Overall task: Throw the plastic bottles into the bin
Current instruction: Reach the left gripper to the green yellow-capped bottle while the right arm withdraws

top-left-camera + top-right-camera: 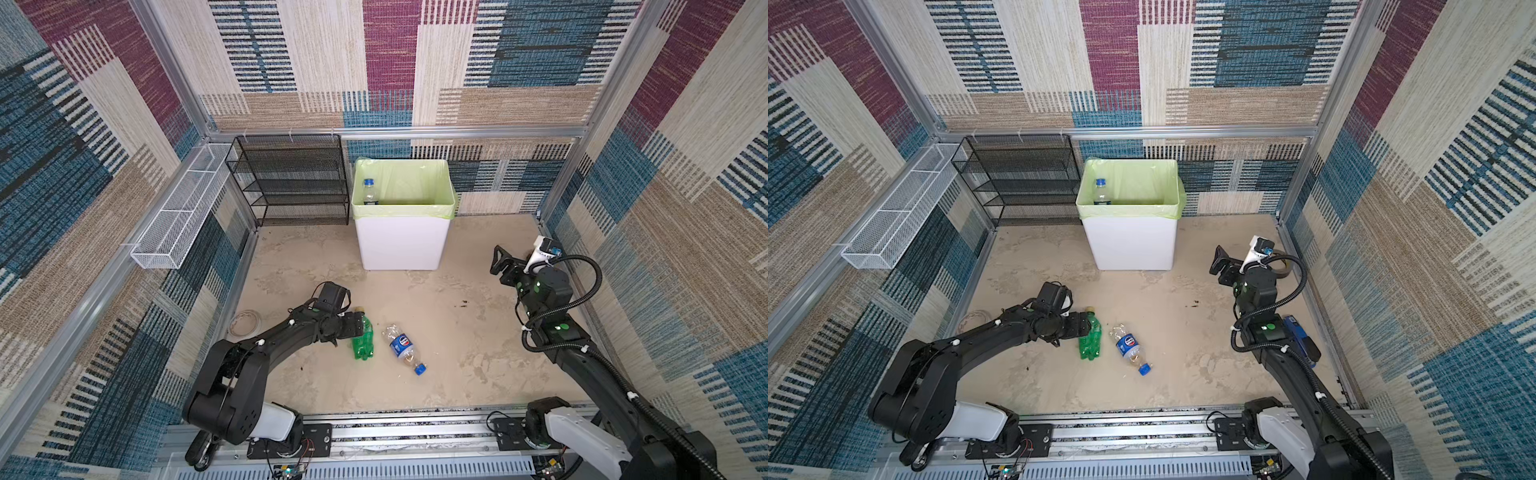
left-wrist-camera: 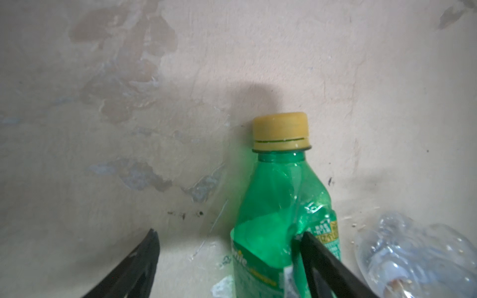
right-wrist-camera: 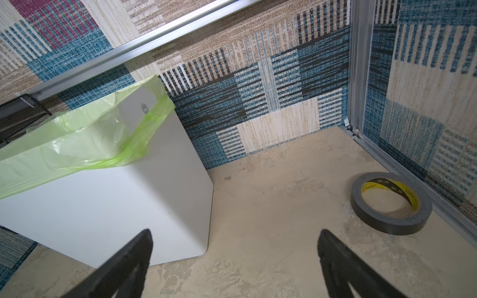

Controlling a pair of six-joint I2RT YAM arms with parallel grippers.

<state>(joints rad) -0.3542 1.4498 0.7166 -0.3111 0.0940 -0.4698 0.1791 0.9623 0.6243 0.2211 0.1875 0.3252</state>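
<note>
Left wrist: left hand (image 2: 229, 233) spread astride green bottle (image 2: 273, 191); right hand (image 3: 235, 231) spread near bin (image 3: 103, 214).

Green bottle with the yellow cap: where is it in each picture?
In a top view: green bottle, low and left of middle.
In a top view: again low, left of middle.
Left wrist view: big and close, yellow cap farthest away.
Right wrist view: not in it.
Shared landmark: the clear bottle with blue label beside it.
</note>
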